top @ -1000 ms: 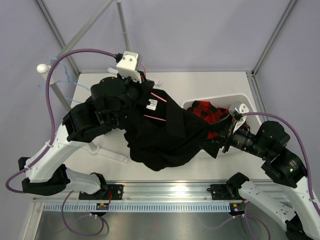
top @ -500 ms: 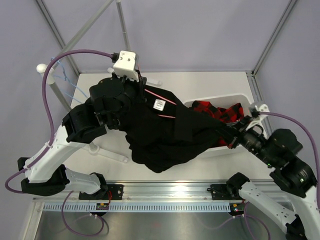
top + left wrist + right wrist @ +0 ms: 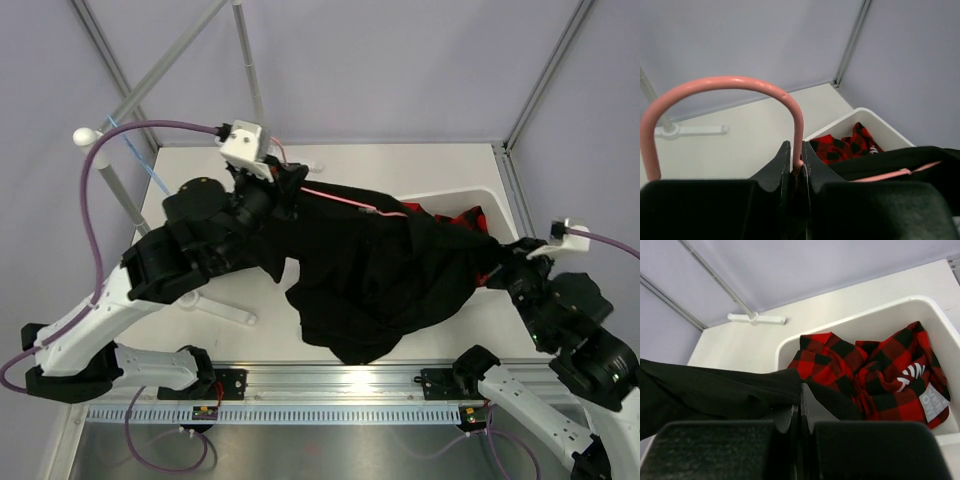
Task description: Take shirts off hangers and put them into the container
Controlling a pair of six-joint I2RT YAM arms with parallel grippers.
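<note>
White tabletop [image 3: 420, 160] under pale lilac walls. The black shirt [image 3: 380, 270] hangs stretched across the middle of the top view, between both arms. The left gripper [image 3: 796, 157], upper left of centre, is pinched tight on the hook of the pink hanger [image 3: 730, 84]; the right gripper [image 3: 800, 397], at the right edge, is clamped on the black shirt's fabric. The plaid shirt [image 3: 880, 375] lies in the white laundry basket [image 3: 860, 319] — upper right.

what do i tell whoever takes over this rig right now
Left fingers: shut on the pink hanger, at the base of its hook.
Right fingers: shut on the black shirt, which is stretched between the arms and partly over the basket.
Done: plaid shirt is in the basket.
Left: pull the black shirt off the hanger and drop it in.
</note>
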